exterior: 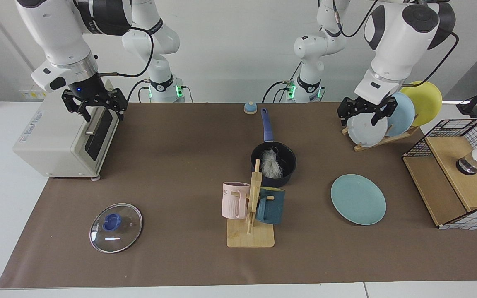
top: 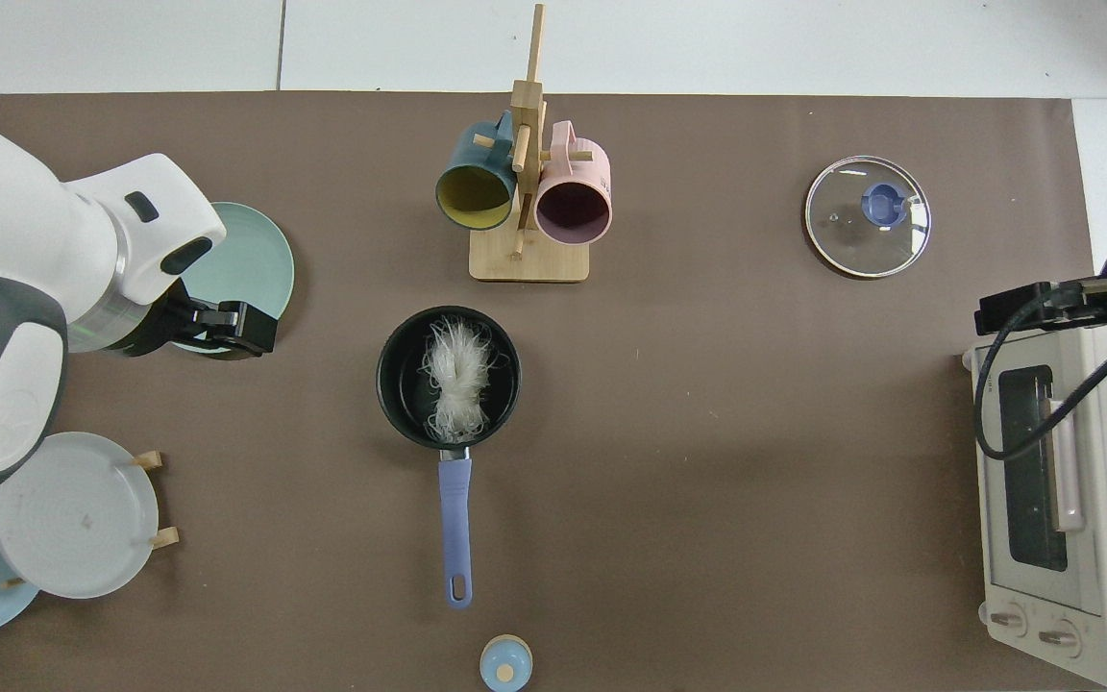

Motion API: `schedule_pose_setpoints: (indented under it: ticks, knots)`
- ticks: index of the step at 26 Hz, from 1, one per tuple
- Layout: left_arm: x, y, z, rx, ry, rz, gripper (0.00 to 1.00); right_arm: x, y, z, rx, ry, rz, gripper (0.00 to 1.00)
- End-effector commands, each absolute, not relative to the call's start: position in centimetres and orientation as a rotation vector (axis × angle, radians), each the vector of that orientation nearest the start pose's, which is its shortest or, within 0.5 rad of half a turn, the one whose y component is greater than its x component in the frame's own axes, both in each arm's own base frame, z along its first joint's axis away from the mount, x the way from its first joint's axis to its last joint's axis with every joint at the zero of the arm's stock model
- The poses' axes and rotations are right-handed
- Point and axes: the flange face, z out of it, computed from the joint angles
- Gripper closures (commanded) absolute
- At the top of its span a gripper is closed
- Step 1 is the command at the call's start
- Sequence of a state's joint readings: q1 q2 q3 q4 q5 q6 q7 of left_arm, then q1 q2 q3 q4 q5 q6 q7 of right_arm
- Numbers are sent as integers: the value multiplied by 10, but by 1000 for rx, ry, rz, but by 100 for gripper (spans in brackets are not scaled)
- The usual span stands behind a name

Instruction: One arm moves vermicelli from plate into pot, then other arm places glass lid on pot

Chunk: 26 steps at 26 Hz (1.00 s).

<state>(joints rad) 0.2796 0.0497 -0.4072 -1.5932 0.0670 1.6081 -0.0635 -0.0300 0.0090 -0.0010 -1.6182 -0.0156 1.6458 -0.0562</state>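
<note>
R hand [exterior: 94, 108] up over the toaster [exterior: 62, 133] at the far edge of the facing view, fingers spread, nothing in them, arm waiting there. Down near the front edge of the desk [exterior: 180, 165], the lid [exterior: 116, 227] lies flat on the brown mat, blue knob up, well apart from everything else. In the top view it's the lid [top: 868, 216] out on its own w/ the toaster [top: 1058, 500] just past it.

Mid-desk now: mug rack [exterior: 251, 215] w/ a pink mug [exterior: 234, 200] and a dark teal mug [exterior: 270, 205] hung either side. Right behind it, the pot [exterior: 273, 163], handle pointing away toward the arm bases, a small blue bell [exterior: 250, 107] near the handle's tip. Vermicelli [exterior: 270, 163] sits inside the pot; top view shows it plainly, vermicelli [top: 457, 380] in a white tangle across the black inside of the pot [top: 449, 377]. No lid on it yet.

Further over, the plate [exterior: 358, 199] flat on the mat, bare. Above and behind it, L hand [exterior: 367, 112] hangs in front of the plate rack [exterior: 381, 138], fingers apart, empty. Top view has the L hand [top: 232, 329] at the plate's [top: 251, 259] edge. Wire-and-wood crate [exterior: 454, 174] closes out the far side
</note>
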Motion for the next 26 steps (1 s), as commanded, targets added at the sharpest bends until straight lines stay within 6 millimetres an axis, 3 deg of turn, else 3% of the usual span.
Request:
schedule_pose_setpoints:
  ticks: [1,4,7,10,19,22,26]
  knots:
    - [565,-40,604,-3083,72,20,0,562,-18,608,-3144,-46,-38,0]
    - [567,-30,607,-3085,46,0,0,562,-18,607,-3144,-46,-36,0]
    - [570,-10,621,-3084,-8,-44,0,562,-18,608,-3144,-46,-38,0]
    - [571,9,622,-3080,-34,-45,0,562,-18,608,-3144,-46,-38,0]
    - [558,3,632,-3223,-44,-70,1,561,-16,608,-3143,-56,-34,0]
    - [556,5,635,-3220,-31,-76,1,562,-9,608,-3143,-72,-38,0]
    - [556,10,637,-3209,-40,-86,0,562,-14,608,-3143,-58,-38,0]
